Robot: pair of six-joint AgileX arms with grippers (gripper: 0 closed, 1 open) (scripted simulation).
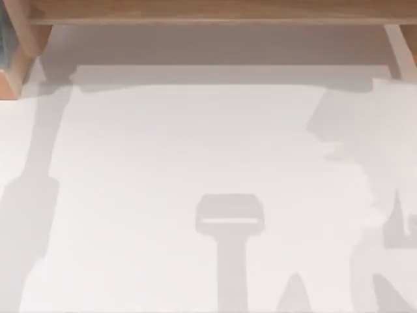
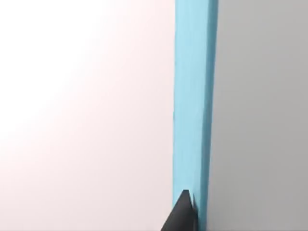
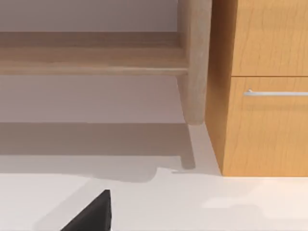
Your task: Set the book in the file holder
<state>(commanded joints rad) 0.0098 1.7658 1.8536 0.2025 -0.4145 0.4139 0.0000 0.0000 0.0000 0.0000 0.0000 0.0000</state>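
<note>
My left wrist view, blue book edge upright beside my left fingertip, grip unclear, top view, white table.

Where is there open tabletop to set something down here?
The white table lies bare across its middle, bordered by the wooden shelf along the far edge. The only crowding is the far left corner, by the wooden post.

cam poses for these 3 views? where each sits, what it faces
Top view: overhead, facing down on the white tabletop and wooden shelf frame.
Left wrist view: on the left arm, close against a tall light-blue panel; one dark finger shows.
Right wrist view: on the right arm, facing the wooden drawer cabinet; dark finger shows.
Shared: tabletop.
</note>
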